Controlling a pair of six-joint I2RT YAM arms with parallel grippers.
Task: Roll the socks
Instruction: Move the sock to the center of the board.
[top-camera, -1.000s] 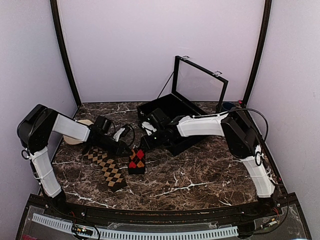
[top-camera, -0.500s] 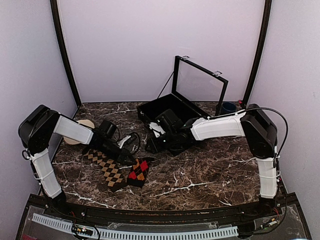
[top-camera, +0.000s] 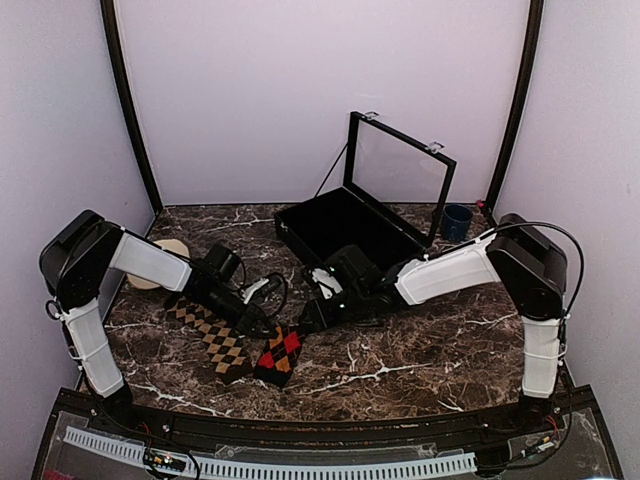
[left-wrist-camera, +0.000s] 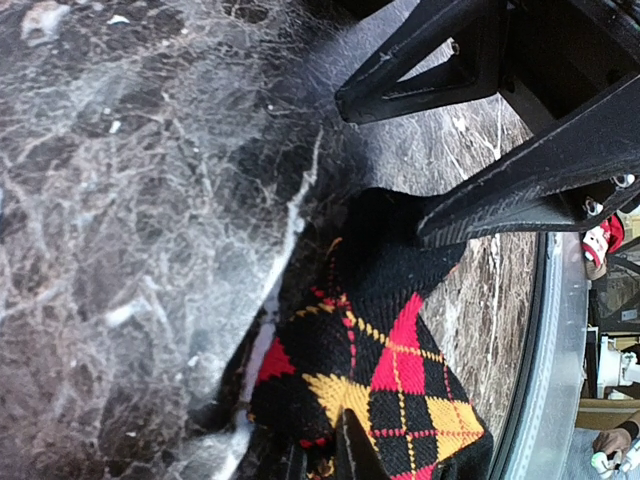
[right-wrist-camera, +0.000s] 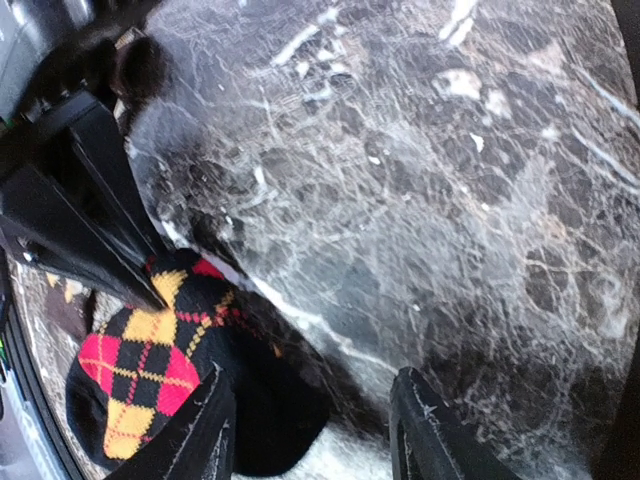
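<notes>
Pinching the black argyle fabric sock w/ red-and-orange diamonds (top-camera: 283, 352) in my left claw (top-camera: 262, 322) to anchor it front-centre on the marble worktop (top-camera: 430, 350), I've got my right claw (right-wrist-camera: 312, 430) spread astride its dark end, prob. to start the roll; tan-diamond sock (top-camera: 215, 335) lies flat alongside.
</notes>
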